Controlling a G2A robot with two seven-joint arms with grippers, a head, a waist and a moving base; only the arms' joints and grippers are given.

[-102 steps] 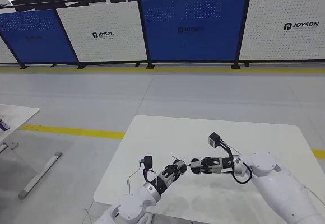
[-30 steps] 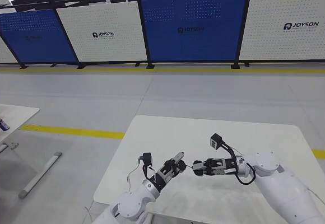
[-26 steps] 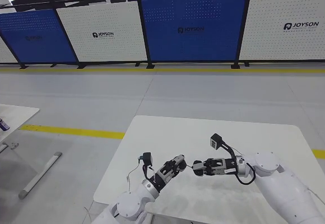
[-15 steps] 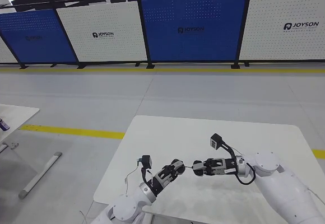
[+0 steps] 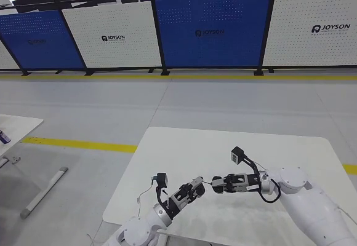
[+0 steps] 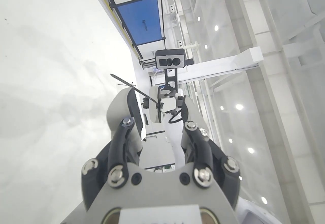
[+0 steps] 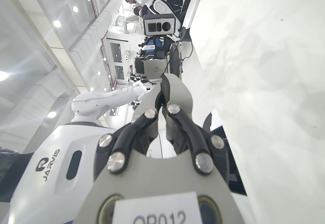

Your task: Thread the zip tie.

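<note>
Grey-fingered left gripper (image 5: 195,186), jaws spread wide and empty, has drawn back toward the robot over the last second, opening a small gap to the right gripper (image 7: 162,87). That one stays pinched tight where it was, apparently on one end of the black zip tie (image 6: 132,87), though the grip itself is hard to make out. The strap juts free above the white table (image 5: 240,147). Threading looks unfinished; the left arm probably needs to re-aim.

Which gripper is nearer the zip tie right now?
Right. The right gripper is shut on one end of the zip tie; the left gripper is open beside its free end.
</note>
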